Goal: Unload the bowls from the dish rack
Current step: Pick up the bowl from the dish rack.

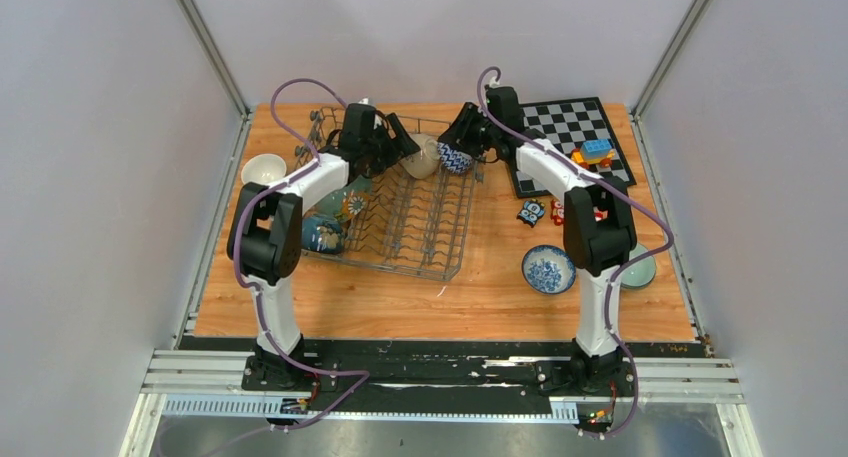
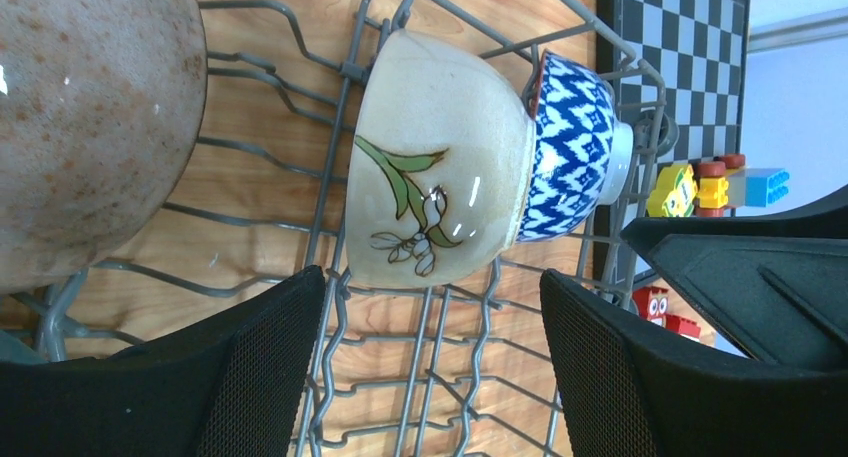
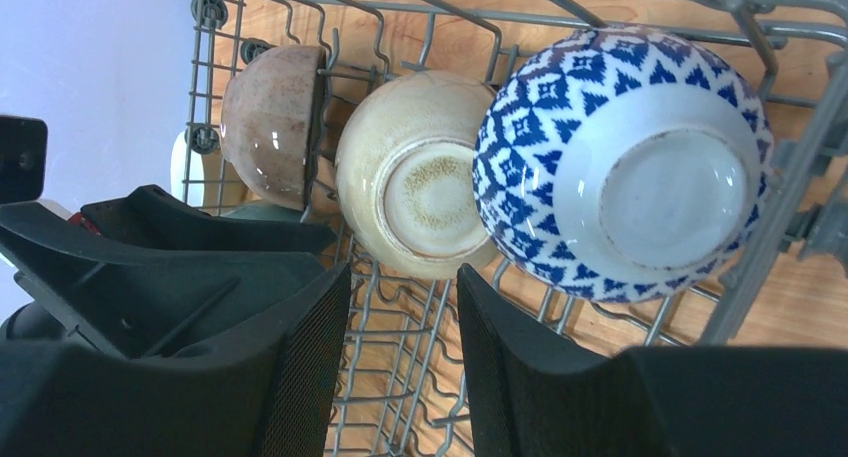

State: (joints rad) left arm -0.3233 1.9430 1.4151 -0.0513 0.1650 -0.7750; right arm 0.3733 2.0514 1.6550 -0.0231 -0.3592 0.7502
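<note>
Wooden table (image 1: 480,297) holds the dish rack (image 1: 420,237); left arm (image 1: 310,182) and right arm (image 1: 555,172) reach its far end, fingers (image 2: 260,377) spread.

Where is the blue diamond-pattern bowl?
In top view, the blue diamond-pattern bowl sits in the dish rack, far-right corner, beside the cream flower bowl, near the chessboard.

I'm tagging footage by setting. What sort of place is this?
Probably a robotics lab test cell, not a kitchen: plain grey panel walls enclose a wooden tabletop, a white-and-black left robot arm and right robot arm are bolted at its edge, and a grey wire dish rack shares it with a black-and-white chessboard.
</note>
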